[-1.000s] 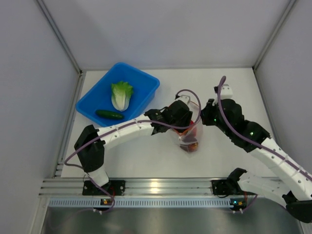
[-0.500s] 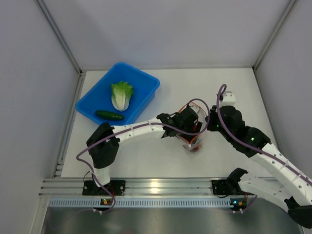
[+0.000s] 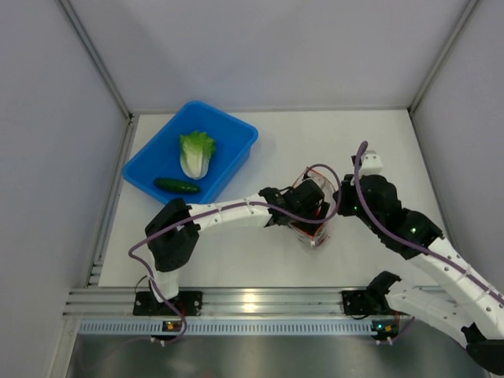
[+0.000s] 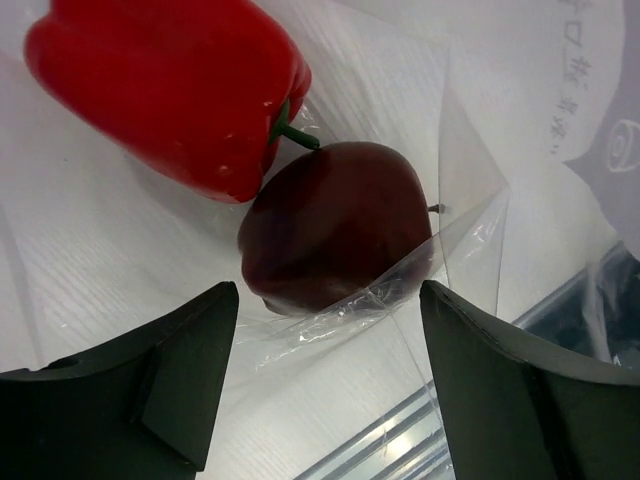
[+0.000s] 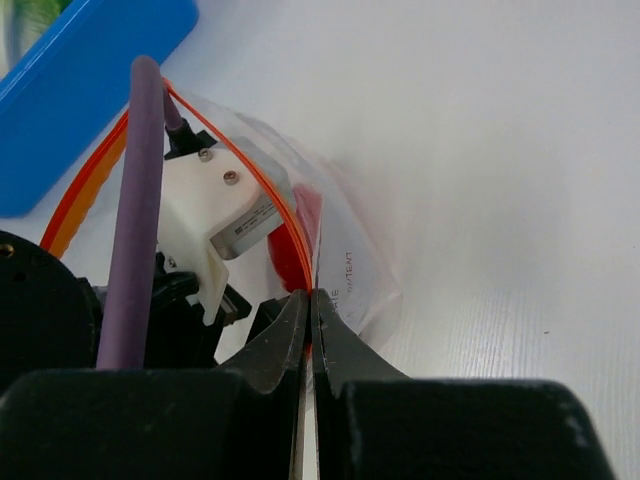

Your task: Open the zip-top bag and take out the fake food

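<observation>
Left gripper deeper in the zip-top bag than a second ago
I see its jaws spread inside, short of the red pepper and dark round piece; my right gripper pinches the bag's rim mid-table, with bare table to its right.

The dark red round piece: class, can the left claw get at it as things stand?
Probably yes: the left claw is open inside the zip-top bag, with the dark red round piece just ahead of it; only a plastic fold crosses between them.
</observation>
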Tool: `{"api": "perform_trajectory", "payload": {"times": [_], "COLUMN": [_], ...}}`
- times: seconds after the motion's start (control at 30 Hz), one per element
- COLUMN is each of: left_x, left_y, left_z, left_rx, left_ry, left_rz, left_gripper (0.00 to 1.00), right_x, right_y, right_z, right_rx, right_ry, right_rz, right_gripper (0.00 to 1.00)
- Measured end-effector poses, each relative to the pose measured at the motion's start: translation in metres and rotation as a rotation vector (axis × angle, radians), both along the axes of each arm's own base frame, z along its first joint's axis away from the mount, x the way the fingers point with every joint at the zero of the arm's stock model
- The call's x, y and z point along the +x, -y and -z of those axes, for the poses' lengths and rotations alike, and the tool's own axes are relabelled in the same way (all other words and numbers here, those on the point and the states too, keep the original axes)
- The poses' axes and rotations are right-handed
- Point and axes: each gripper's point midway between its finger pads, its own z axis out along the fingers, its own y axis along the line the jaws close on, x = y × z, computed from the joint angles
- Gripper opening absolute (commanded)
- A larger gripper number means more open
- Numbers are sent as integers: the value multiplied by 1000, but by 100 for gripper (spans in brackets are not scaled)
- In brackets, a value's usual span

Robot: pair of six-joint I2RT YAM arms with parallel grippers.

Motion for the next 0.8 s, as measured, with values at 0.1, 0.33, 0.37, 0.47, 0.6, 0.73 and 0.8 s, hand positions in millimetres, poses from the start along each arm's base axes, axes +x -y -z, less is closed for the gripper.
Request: {"api": "perform_trajectory", "payload": {"times": [0.1, 0.33, 0.37, 0.47, 0.6, 0.73, 0.8], "left_x": [8, 28, 30, 36, 42, 46, 47], "left_y": [-3, -11, -12, -13, -14, -11, -7], "left_z": [-1, -3, -3, -5, -7, -2, 3], "left_rx": [11, 30, 28, 25, 21, 19, 24], "left_ry": [30, 100, 107, 130, 147, 141, 135], "left_rz": [-54, -181, -199, -236, -267, -276, -269], "left_gripper": [82, 84, 84, 84, 85, 85, 83], "right_x": [-4, -20, -22, -27, -31, -35, -36], "right_y": [-3, -13, -14, -17, -16, -14, -13], "right_z": [-1, -1, 0, 4, 9, 11, 11], "right_rx": [5, 61, 67, 79, 91, 105, 112], "right_ry": [4, 14, 15, 11, 6, 4, 7], "right_rz": [-42, -136, -149, -176, -182, -179, -176], "right_gripper": [0, 0, 0, 0, 0, 0, 0]}}
